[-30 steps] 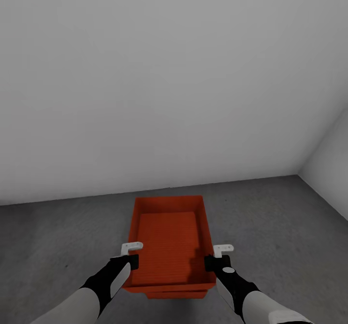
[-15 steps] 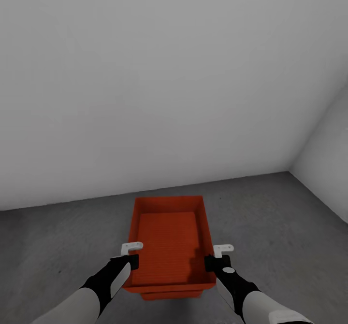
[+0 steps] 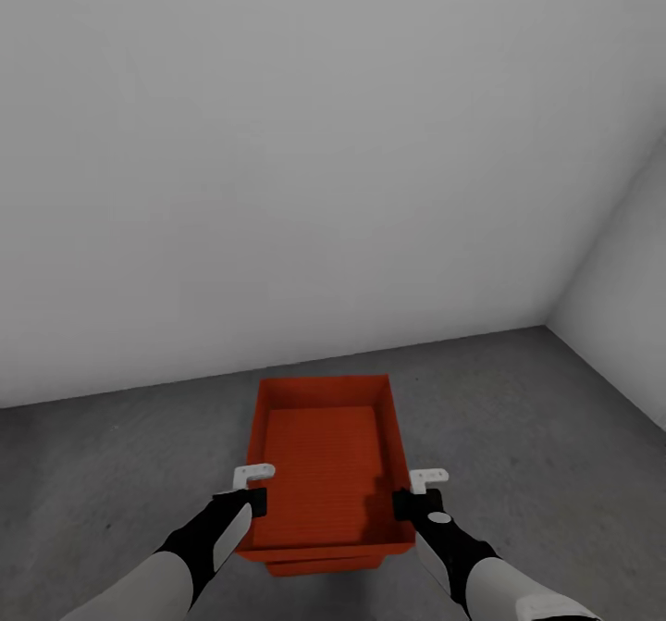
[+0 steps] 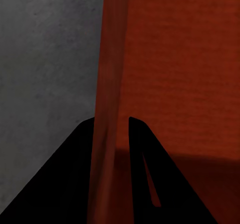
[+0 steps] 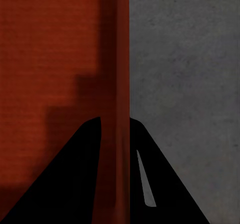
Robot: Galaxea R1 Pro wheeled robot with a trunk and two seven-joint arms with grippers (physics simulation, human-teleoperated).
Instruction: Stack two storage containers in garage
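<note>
The left gripper (image 3: 248,490) and right gripper (image 3: 418,491) each pinch a long side wall of the orange bin (image 3: 324,454), carrying it level above the grey floor (image 3: 518,417) (an empty bin, with a second bin's edge (image 3: 324,565) peeking beneath). Beyond stands the garage's white wall (image 3: 305,167).

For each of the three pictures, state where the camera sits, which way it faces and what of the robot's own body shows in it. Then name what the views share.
Head view: on the robot's head, facing forward and down at the storage container, the floor and a wall; both forearms, left gripper and right gripper show.
Left wrist view: on the left arm, along its fingers, which straddle a container wall.
Right wrist view: on the right arm, along its fingers, straddling the opposite wall.
Shared: every view shows the container and the floor.
</note>
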